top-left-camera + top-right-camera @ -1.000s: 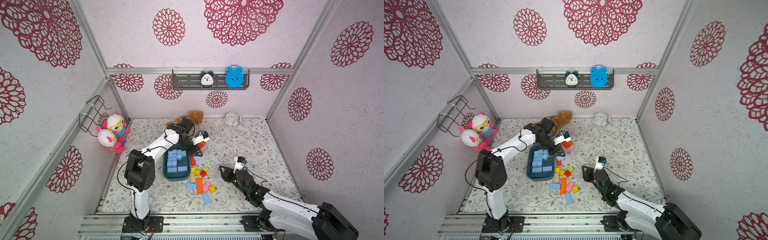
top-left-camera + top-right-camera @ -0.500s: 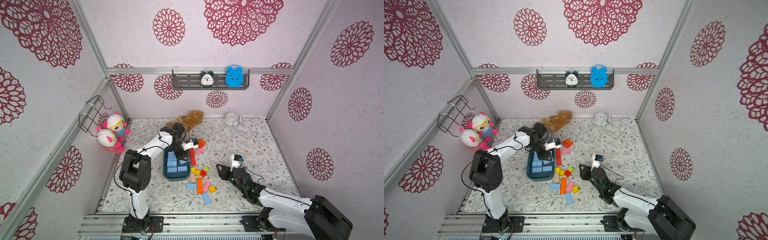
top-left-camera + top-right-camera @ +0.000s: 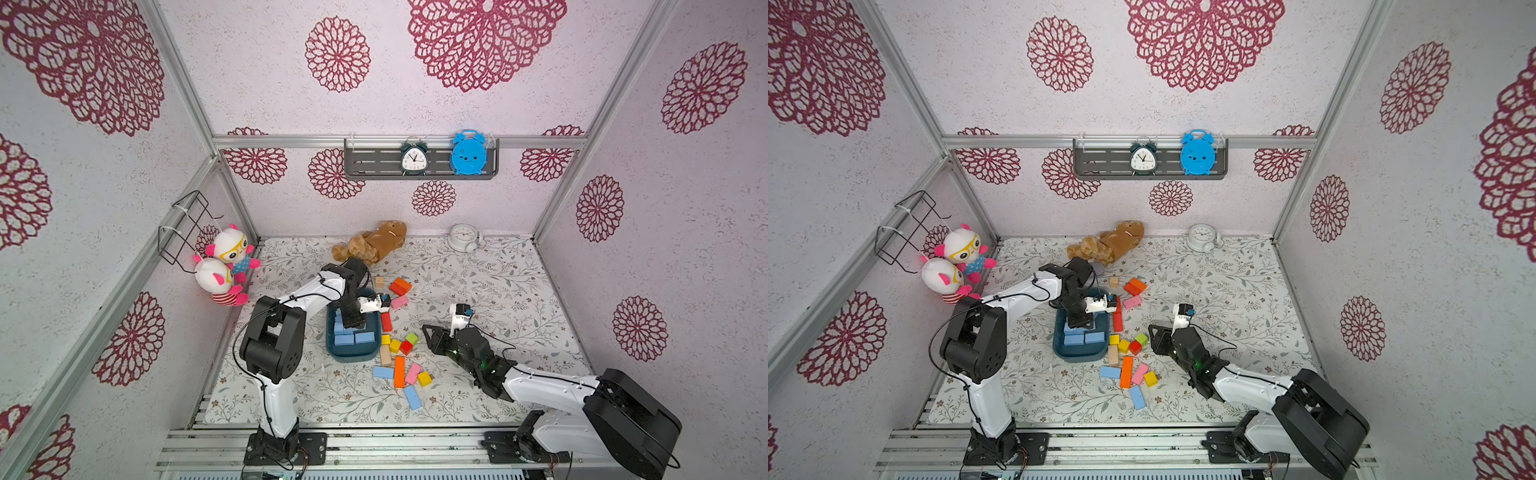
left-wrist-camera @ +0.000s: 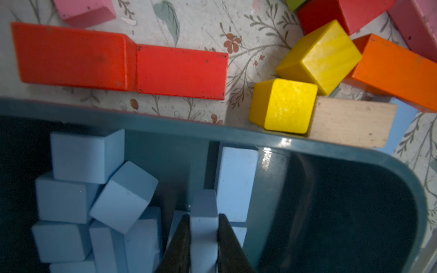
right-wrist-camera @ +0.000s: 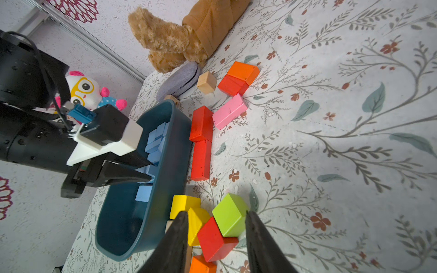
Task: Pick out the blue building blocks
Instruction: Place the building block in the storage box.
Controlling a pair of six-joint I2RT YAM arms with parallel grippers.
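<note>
Blue building blocks (image 3: 354,337) — matte, sharp-edged cubes and bars — lie heaped in a dark teal tray (image 3: 353,358), an oblong tub with rounded ends left of the floor's middle, in both top views. A loose blue bar (image 3: 383,372) lies flat on the floral mat (image 3: 478,282) just near of the tray. A second blue bar (image 3: 412,397) lies nearer still, beside an orange bar (image 3: 399,371).

In the left wrist view the left gripper (image 4: 203,215) is clamped on a slim blue block (image 4: 204,201) inside the tray, with its black fingers flat against two sides. The tray's rim is smooth and glossy; a yellow cube (image 4: 283,106) and a bare-wood bar (image 4: 350,123) sit just outside it.

In the right wrist view the right gripper (image 5: 216,212) has its tapered fingers apart, gripping nothing. A lime cube (image 5: 230,215) and a red cube (image 5: 216,238) lie beyond them, right of the tray.
</note>
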